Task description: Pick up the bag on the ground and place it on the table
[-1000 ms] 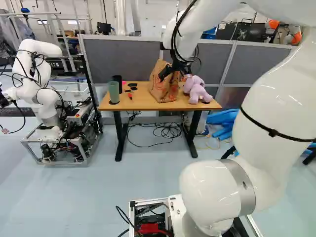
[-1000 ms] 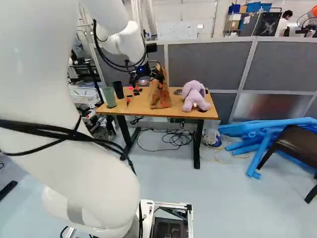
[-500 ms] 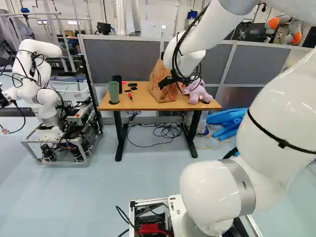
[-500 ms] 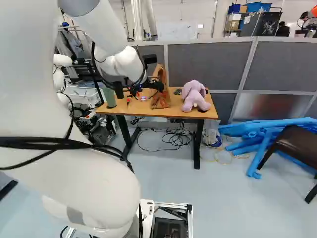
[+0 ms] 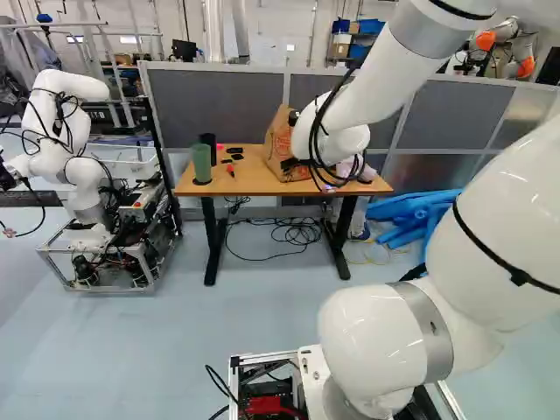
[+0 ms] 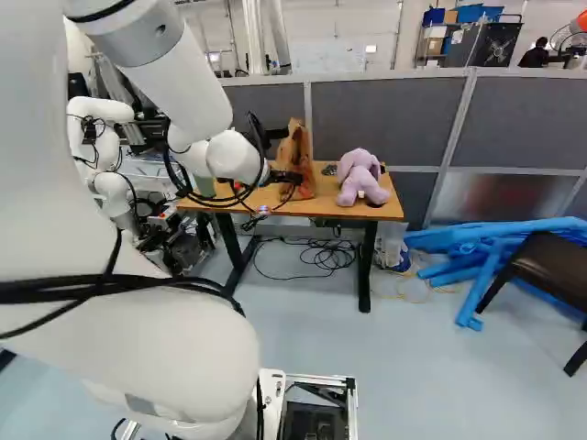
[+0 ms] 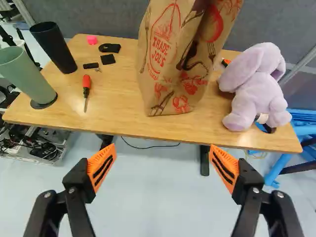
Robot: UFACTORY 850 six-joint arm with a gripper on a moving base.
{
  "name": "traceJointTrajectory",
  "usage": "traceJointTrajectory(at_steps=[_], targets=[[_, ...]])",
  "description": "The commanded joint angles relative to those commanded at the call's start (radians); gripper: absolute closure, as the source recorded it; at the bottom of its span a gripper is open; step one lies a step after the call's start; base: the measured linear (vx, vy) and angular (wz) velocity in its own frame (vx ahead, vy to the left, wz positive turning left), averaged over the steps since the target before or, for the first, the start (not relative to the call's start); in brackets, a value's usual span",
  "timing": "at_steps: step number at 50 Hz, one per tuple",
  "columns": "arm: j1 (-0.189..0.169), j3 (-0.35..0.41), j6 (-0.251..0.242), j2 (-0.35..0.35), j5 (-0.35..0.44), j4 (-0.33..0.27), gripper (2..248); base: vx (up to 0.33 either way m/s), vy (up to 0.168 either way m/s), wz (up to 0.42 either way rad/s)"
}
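On the wooden bench (image 7: 118,89): tall brown paper bag (image 7: 168,64), creased, red-printed, upright; base seemingly well on the wood, for steady footing.
Gripper (image 7: 163,150): spread wide, nothing between the slotted orange pads (image 7: 101,167), short of the near edge; likely to leave the bag free.
Bag's neighbours: soft, slumped lilac plush animal (image 7: 256,89) on one side; smooth green tumbler (image 7: 27,79) and red-handled screwdriver (image 7: 86,85) on the other.
Next: probably just retreat, without snagging the paper.

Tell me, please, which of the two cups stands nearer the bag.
The black cup; the green cup stands farther from the bag, close to the edge of the table.
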State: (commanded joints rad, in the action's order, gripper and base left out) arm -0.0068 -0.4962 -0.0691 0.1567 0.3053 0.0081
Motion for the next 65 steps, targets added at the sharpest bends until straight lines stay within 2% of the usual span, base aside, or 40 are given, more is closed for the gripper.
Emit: traceJointTrajectory(at_steps=[32, 49, 65], targets=[[0.004, 0.22, 0.037, 0.066, 0.305, -0.004, 3, 0.0, 0.0, 0.0], [0.005, 0.303, 0.051, 0.091, 0.42, -0.006, 3, 0.0, 0.0, 0.0], [0.006, 0.358, 0.06, 0.107, 0.497, -0.007, 3, 0.0, 0.0, 0.0]])
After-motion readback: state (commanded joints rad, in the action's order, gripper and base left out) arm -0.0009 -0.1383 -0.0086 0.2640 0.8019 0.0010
